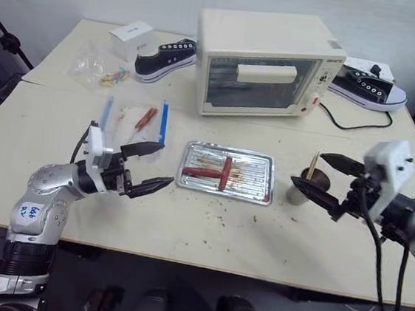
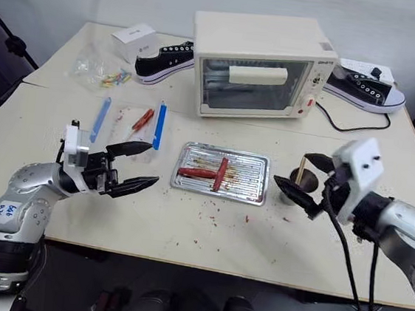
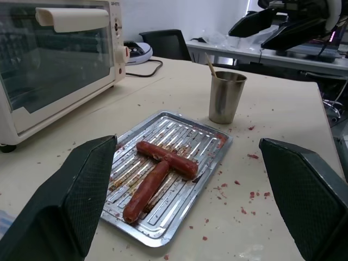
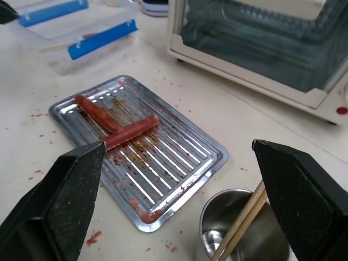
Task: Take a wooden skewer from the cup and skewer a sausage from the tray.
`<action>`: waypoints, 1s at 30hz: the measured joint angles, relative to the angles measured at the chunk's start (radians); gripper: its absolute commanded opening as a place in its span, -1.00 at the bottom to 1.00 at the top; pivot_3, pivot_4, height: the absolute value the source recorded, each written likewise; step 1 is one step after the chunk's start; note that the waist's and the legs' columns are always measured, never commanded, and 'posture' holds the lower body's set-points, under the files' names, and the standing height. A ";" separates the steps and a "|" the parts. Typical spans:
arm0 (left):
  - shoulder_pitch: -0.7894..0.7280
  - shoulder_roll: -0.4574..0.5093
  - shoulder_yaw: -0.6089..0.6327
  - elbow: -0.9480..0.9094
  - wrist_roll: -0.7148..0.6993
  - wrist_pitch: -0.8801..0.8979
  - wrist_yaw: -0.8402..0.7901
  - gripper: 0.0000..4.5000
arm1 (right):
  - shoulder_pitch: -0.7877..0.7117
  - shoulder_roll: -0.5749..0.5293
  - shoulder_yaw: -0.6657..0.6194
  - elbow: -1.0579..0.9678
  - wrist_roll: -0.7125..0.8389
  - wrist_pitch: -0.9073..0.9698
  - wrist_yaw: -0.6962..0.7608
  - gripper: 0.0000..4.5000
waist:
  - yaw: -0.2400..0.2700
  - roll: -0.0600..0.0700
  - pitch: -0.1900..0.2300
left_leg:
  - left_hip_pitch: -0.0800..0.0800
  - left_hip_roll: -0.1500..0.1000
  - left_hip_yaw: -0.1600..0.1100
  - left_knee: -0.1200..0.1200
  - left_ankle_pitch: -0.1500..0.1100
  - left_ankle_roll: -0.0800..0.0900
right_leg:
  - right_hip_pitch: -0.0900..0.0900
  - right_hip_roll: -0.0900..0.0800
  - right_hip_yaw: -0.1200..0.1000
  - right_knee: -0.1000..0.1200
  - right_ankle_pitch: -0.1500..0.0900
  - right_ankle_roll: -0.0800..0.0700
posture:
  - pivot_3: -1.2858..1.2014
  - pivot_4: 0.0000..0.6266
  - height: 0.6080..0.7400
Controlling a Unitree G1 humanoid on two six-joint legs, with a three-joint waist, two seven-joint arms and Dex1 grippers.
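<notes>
Table (image 1: pixel 207 230) – two sausages (image 3: pixel 157 174) on one tray (image 1: pixel 255 194)

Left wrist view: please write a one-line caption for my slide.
Open left gripper facing a stained tray with two touching sausages, metal cup with skewers behind.

My two head views look forward and down over the table (image 1: pixel 208 222) from above its near edge, taking in the full setup; they share almost the same field, one slightly offset sideways from the other. My left wrist view sits low and close, facing across the tray (image 3: pixel 168 179) toward the cup (image 3: pixel 225 97), with the toaster oven (image 3: pixel 54 60) alongside. My right wrist view looks steeply down from near the cup (image 4: pixel 239 234), facing back over the tray toward the toaster oven. Both wrist views share the tray, cup and oven front, from opposite sides.
</notes>
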 measured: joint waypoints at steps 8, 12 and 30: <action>0.027 -0.015 -0.005 -0.039 0.002 0.000 0.021 0.97 | -0.063 0.022 0.066 0.052 -0.047 0.122 -0.068 1.00 | 0.000 0.000 0.000 | -0.006 -0.001 -0.004 0.002 0.001 0.001 | -0.002 0.001 -0.001 0.000 0.000 0.001 | 0.03 -0.52 1.00; 0.038 -0.018 -0.007 -0.043 0.003 0.000 0.029 0.97 | -0.082 0.034 0.066 0.057 -0.057 0.142 -0.064 1.00 | -0.001 0.000 0.000 | -0.006 -0.001 -0.004 0.002 0.001 0.002 | -0.002 0.001 -0.001 0.001 0.000 0.001 | 0.03 -0.52 1.00; 0.057 -0.019 -0.007 -0.084 0.003 0.000 0.069 0.97 | -0.104 0.088 0.076 0.071 -0.122 0.161 -0.023 1.00 | -0.001 0.000 0.000 | -0.006 -0.002 -0.005 0.002 0.001 0.002 | -0.002 0.001 -0.001 0.000 0.000 0.001 | 0.03 -0.52 1.00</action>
